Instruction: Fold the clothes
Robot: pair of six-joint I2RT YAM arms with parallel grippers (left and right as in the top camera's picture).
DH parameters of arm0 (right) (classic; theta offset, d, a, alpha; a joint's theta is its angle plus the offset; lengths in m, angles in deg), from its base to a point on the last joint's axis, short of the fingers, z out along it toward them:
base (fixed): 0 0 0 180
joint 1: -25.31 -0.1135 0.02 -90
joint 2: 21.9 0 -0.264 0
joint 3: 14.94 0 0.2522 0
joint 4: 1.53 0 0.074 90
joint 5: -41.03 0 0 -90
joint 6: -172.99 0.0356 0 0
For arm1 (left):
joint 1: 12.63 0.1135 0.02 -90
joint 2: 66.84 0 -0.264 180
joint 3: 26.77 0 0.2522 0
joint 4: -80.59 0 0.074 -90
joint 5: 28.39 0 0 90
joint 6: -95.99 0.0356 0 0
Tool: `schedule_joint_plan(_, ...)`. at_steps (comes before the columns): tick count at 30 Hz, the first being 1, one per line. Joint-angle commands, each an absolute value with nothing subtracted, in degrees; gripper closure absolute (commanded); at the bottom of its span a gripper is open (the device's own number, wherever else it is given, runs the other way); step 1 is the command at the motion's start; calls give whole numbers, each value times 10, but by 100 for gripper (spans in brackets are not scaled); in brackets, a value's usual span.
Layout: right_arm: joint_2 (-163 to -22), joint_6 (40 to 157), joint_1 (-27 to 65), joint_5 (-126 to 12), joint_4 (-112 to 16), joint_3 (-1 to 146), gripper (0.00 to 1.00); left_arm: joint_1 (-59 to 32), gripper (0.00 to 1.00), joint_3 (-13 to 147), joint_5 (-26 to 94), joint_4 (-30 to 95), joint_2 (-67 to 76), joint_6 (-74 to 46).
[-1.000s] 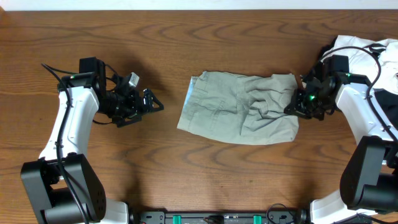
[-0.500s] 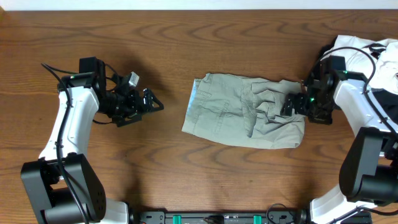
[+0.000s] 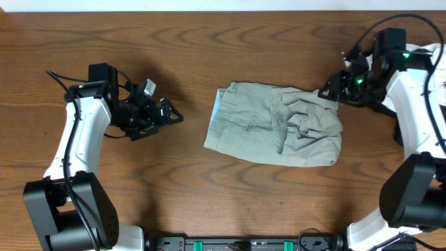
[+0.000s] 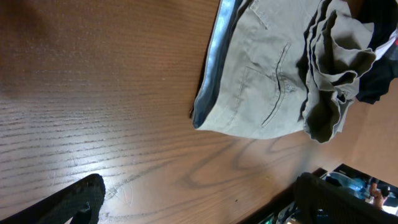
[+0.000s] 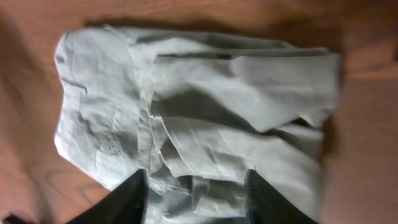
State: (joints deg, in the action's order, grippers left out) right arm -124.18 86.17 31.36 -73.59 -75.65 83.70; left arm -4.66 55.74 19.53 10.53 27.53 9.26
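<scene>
The clothes [image 3: 275, 125] are one khaki garment, wrinkled and bunched at its right end, lying flat in the middle of the wooden table. My right gripper [image 3: 329, 90] hovers at the garment's far right corner. In the right wrist view its fingers [image 5: 132, 200] stand apart above the folds [image 5: 205, 106], holding nothing. My left gripper [image 3: 171, 115] is open well to the left of the garment, over bare wood. The left wrist view shows the waistband edge [image 4: 267, 81] beyond the left gripper [image 4: 199, 205], with nothing between its fingers.
A heap of white and black garments [image 3: 426, 59] lies at the table's right edge, behind the right arm. The robot base bar [image 3: 244, 244] runs along the front edge. Bare wood [image 3: 188, 174] surrounds the garment.
My right gripper has let go of the garment's right end and risen back toward the far right. The garment slid slightly right and now rests still. The left arm has not moved.
</scene>
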Motion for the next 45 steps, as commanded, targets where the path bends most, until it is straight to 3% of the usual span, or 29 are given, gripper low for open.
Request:
schedule_joint_plan(1,-1248,879,296,-774,-722,774,64,-47,1,555,187,108,264,102)
schedule_joint_plan(5,-1259,917,268,-809,-623,683,80,-47,1,555,187,115,264,102)
schedule_joint_plan(18,-1271,1020,182,-798,-473,548,79,-47,2,555,187,121,264,102)
schedule_joint_plan(22,-1268,1032,167,-788,-469,545,89,-47,2,555,187,121,264,102)
schedule_joint_plan(27,-1225,1032,167,-788,-514,583,89,-47,1,555,187,120,264,102)
schedule_joint_plan(30,-1186,1043,165,-793,-535,614,84,-47,1,555,187,121,264,102)
schedule_joint_plan(32,-1158,1060,162,-808,-533,630,76,-47,2,555,187,121,264,102)
schedule_joint_plan(38,-1140,1098,125,-823,-466,633,26,-62,1,555,148,124,272,100)
schedule_joint_plan(45,-1178,1122,35,-727,-451,633,19,-130,1,555,147,157,304,84)
